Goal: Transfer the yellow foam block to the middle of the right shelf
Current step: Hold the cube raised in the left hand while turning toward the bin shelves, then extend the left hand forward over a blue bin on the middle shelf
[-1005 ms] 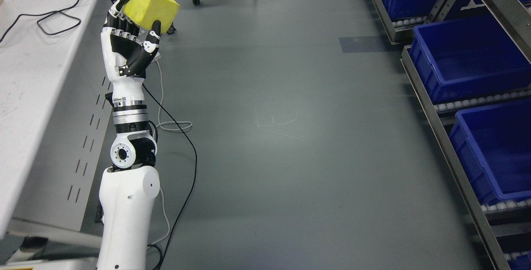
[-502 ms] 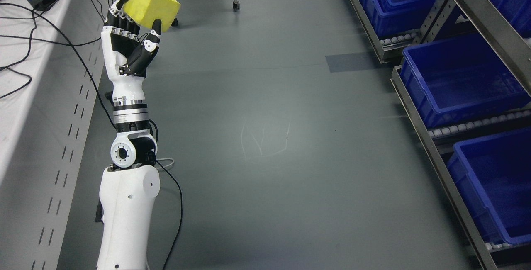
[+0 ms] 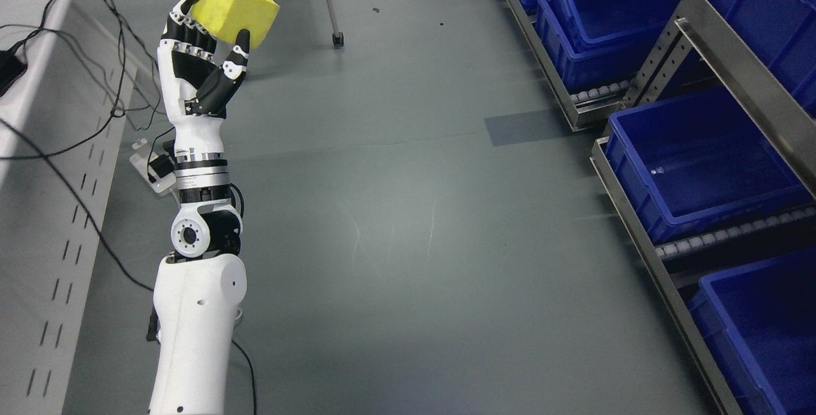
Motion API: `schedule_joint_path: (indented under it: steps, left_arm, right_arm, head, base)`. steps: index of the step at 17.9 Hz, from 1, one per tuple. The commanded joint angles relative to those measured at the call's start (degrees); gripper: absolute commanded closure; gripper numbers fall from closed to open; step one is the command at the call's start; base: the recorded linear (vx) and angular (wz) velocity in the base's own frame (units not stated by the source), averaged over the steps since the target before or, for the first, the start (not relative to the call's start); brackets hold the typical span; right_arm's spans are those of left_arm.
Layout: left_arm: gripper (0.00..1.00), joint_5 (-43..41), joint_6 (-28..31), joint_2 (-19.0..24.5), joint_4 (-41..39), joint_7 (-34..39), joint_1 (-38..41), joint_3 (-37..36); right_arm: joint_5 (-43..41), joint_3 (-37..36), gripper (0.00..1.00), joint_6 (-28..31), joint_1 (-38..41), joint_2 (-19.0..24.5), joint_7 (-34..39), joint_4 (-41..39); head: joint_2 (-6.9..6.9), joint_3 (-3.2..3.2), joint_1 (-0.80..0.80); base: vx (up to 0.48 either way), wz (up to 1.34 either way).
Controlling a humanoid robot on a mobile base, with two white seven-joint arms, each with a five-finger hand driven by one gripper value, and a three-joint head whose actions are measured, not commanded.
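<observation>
A yellow foam block (image 3: 240, 6) sits tilted in my left hand (image 3: 204, 51), held up at the upper left of the head view. The black fingers curl behind its left side and the thumb presses on its lower front edge. My left arm rises from the bottom edge, palm facing right. The shelf rack (image 3: 644, 255) runs along the right edge, far from the block across open floor. My right hand does not show.
Blue bins (image 3: 695, 160) stand on the rack's roller rails, one at mid right, others above and below. A white table (image 3: 38, 166) with black cables lies at the left. Chair legs with castors (image 3: 337, 39) stand at the top. Grey floor fills the middle.
The whole picture has shifted: floor, table and rack slid down and leftward in view, so the camera has moved. My left hand keeps the block in the same pose.
</observation>
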Motion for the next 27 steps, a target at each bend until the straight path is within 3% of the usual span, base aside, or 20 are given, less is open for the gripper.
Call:
schedule_joint_path:
  steps: [1,13,18,20,27]
  left_arm:
    - [0.71,0.0,0.1,1.0,-0.1,0.0,0.1,-0.5]
    - [0.71,0.0,0.0,1.0,-1.0,-0.2,0.4,-0.6]
    - [0.71,0.0,-1.7,1.0,-12.0,-9.7,6.8,-7.2]
    - [0.7,0.0,-4.9,1.0,-14.8,-11.8,8.2,-9.9]
    - [0.69,0.0,-4.3,1.0,-19.3,-11.9,1.7,-10.2]
  right_arm:
    - [0.0,0.0,0.0,0.3,-0.1,-1.0,0.0,-1.0]
    - [0.0,0.0,0.0,0.3,-0.2,-1.0,0.0,-1.0]
    - [0.0,0.0,0.0,0.3,-0.1,-1.0,0.0,-1.0]
    - [0.0,0.0,0.0,0.3,-0.1,-1.0,0.0,-1.0]
    - [0.0,0.0,0.0,0.3,-0.1,-1.0,0.0,-1.0]
  head:
    - [0.0,0.0,0.0]
    - [0.0,0.0,0.0]
    - [0.0,0.0,0.0]
    - [0.0,0.0,0.0]
    - [0.0,0.0,0.0]
  base:
    - [0.345,-0.33]
    - [0.226,-0.71]
    - [0.155,-0.94]
    - [0.138,-0.89]
    - [0.106,-0.62]
